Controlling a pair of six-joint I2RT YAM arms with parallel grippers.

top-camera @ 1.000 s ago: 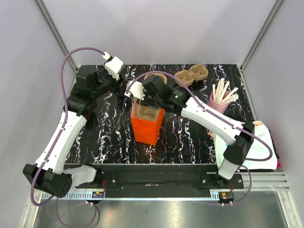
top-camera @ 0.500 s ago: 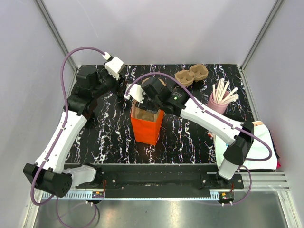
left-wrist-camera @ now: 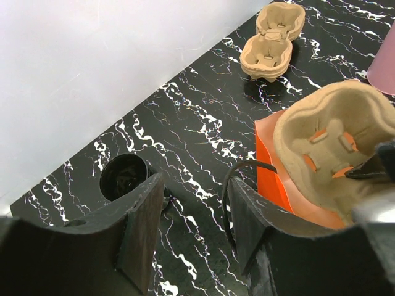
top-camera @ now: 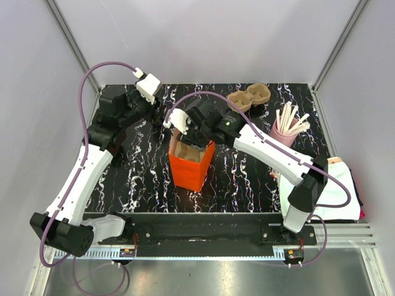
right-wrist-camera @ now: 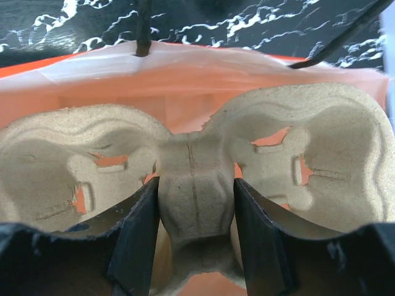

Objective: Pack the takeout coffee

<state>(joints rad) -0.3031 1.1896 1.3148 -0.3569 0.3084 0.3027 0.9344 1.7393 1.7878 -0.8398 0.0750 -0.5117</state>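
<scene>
top: right gripper (top-camera: 192, 129) clamped on pulp tray (top-camera: 185, 152), holding it in mouth of orange bag (top-camera: 190, 171), likely to seat it as cup carrier. left arm (top-camera: 92, 154) reaches far-left; coffee hidden here.
left wrist: left gripper (left-wrist-camera: 191, 228) half open, empty. takeout coffee (left-wrist-camera: 123, 177) on table near back wall, just beyond one finger; likely next pick.
right wrist: fingers (right-wrist-camera: 133, 240) pinch tray's centre bridge, keeping it tilted.
versus a second ago: right wrist barely shifted, tray still in bag mouth; left arm unmoved.

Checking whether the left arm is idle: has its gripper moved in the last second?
No. The left gripper holds the same spot, equally far left of the spare pulp tray by the back edge.
</scene>
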